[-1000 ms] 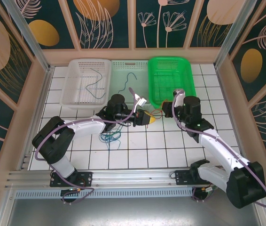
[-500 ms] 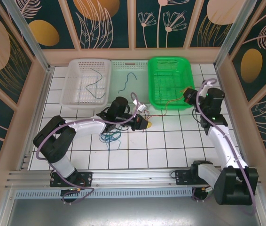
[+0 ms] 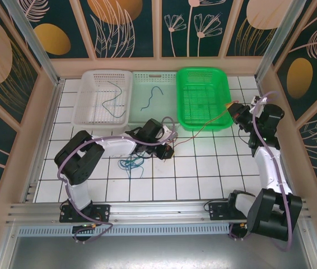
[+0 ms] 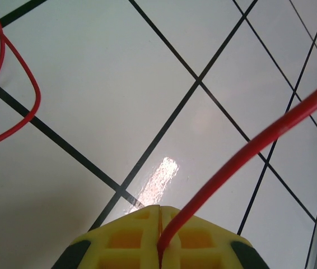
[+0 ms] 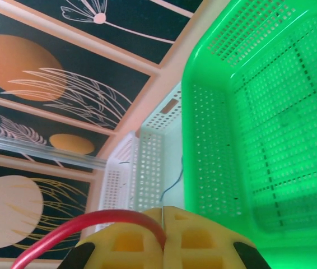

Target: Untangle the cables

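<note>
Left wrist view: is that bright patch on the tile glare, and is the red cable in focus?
Left wrist view: yes, glare on the tile; the red cable is soft near the jaws. Right wrist view: cable blurred up close, green basket sharper.

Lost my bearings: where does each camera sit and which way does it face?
Top external: above and behind the arm bases, looking down on the tiled table; both arms whole, with left gripper and right gripper.
Left wrist: low over the tiles, facing down; its yellow fingertips shut on the red cable.
Right wrist: raised, facing across the green basket to the pale basket and wall panels; its fingertips clamp that cable too.
Shared: the red cable in all three; the green basket in top and right wrist.
</note>
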Controlling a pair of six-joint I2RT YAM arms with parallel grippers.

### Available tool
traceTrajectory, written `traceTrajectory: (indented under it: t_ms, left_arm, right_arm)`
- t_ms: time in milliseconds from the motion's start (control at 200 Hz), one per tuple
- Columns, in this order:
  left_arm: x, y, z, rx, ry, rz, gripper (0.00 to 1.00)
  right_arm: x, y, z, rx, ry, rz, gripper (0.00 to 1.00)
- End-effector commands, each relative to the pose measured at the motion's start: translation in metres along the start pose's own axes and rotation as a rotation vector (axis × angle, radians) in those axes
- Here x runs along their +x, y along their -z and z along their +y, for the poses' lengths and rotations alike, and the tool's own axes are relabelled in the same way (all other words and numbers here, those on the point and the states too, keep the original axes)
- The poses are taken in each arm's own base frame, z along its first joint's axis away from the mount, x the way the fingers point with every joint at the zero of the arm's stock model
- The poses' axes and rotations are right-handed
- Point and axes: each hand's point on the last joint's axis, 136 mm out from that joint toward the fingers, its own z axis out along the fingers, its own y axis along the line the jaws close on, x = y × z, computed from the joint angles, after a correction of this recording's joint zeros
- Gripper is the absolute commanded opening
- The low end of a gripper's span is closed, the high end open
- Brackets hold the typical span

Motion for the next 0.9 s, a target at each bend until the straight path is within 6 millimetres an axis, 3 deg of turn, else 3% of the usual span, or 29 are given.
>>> traceTrajectory:
  t_ms: [0,115,265,310,365,395,460,706,741,791,896]
  left_arm:
    - [0.013,-0.002,0.007,-0.057,-0.011,0.067,0.00]
    - [0.006,-0.001,0.003,-0.055,-0.023,0.044,0.00]
    - [-0.029,0.013,-0.015,-0.016,-0.043,-0.078,0.00]
    - [-0.040,0.018,-0.019,-0.020,-0.048,-0.119,0.19]
    - [-0.050,0.026,-0.024,-0.024,-0.062,-0.153,0.34]
    - [-0.055,0.031,-0.026,-0.034,-0.070,-0.171,0.50]
    - [-0.061,0.039,-0.026,-0.062,-0.087,-0.195,0.57]
    - [-0.107,0.124,-0.052,-0.188,-0.198,-0.452,0.74]
    - [-0.112,0.139,-0.053,-0.225,-0.204,-0.503,0.80]
    - [-0.115,0.159,-0.051,-0.278,-0.212,-0.572,0.98]
    - [-0.111,0.193,-0.035,-0.432,-0.219,-0.674,0.99]
  right_arm:
    - [-0.005,0.002,0.014,-0.075,-0.011,-0.004,0.00]
    - [-0.008,0.001,0.013,-0.059,-0.003,-0.018,0.00]
    - [-0.013,0.000,0.019,-0.017,0.063,-0.012,0.00]
    - [-0.014,0.001,0.024,-0.015,0.086,-0.006,0.00]
    - [-0.015,0.002,0.030,-0.009,0.125,0.006,0.00]
    - [-0.014,0.002,0.031,0.000,0.147,0.017,0.00]
    - [-0.014,0.002,0.033,0.029,0.197,0.038,0.00]
    - [-0.015,0.005,0.031,0.137,0.318,0.096,0.00]
    - [-0.019,0.008,0.029,0.172,0.334,0.079,0.00]
    - [-0.029,0.013,0.027,0.222,0.358,0.034,0.00]
    - [-0.046,0.024,0.040,0.232,0.396,-0.061,0.00]
